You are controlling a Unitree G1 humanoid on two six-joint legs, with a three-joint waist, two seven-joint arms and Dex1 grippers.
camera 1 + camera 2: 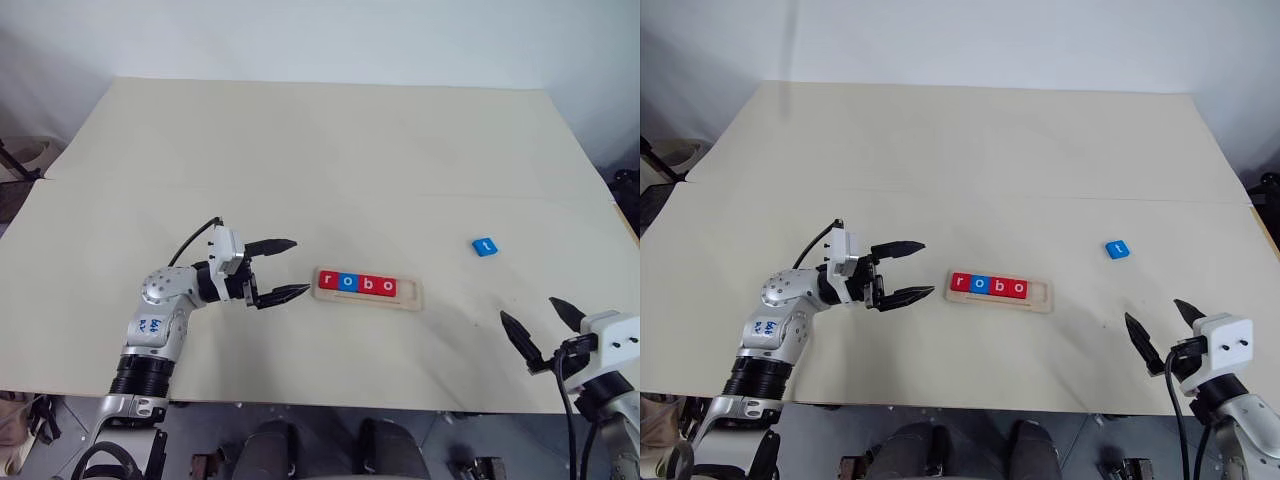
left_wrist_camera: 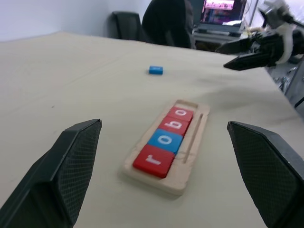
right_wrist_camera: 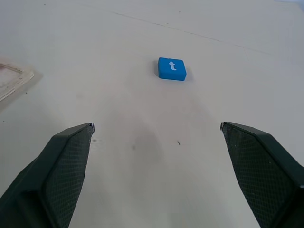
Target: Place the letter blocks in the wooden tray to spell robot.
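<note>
- lying flat on the beige table (image 1: 300,150): wooden tray (image 1: 414,293), long side running left to right, near the front edge and roughly mid-table.
- sitting in the tray's groove, touching in a row from its left end: red r block (image 1: 328,281), blue o block (image 1: 347,282), red b block (image 1: 367,285), red o block (image 1: 387,287).
- leaving the rightmost slot of the tray bare, pale wood showing there.
- resting alone on the table: blue t block (image 1: 484,246), letter face up, well apart from the tray, off to its right and farther back.
- hovering just beside the tray's left end, apart from it: left gripper (image 1: 285,268), pointing level toward the tray, jaws spread wide, gripping nothing.
- showing between the wide-spread left fingers (image 2: 71,166) in the left wrist view: the tray and its four blocks.
- hanging near the front right corner of the table: right gripper (image 1: 540,328), jaws spread wide, gripping nothing.
- pointing toward the t block in the right wrist view, right fingers (image 3: 66,166) well short of it, bare table between.
</note>
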